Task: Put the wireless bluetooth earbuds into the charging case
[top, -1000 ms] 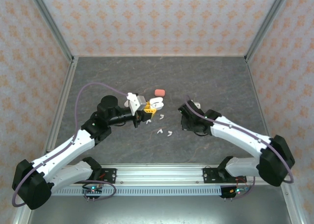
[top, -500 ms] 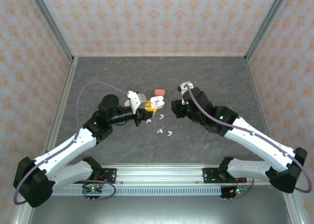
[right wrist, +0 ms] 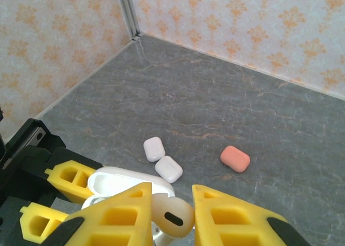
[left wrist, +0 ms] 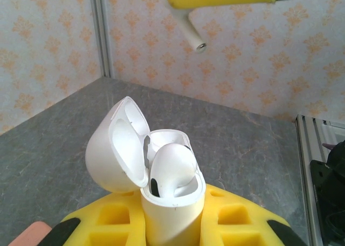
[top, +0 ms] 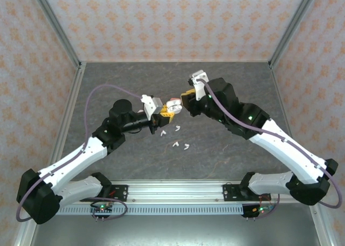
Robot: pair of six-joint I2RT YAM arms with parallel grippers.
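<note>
White earbud (left wrist: pixel 189 31) stem slants down over case (left wrist: pixel 172 211).

White charging case (left wrist: pixel 172 203) — upright, lid hinged open to the left, clamped in the left gripper (left wrist: pixel 172 224). One seated earbud (left wrist: pixel 172 168), white, head up in its well. The second earbud (left wrist: pixel 190 33), white, hangs above the case, stem down, pinched in the right gripper (right wrist: pixel 171 203). Several loose earbuds (top: pixel 175 144) — white, lying on the table (top: pixel 226 89) near the case.
</note>
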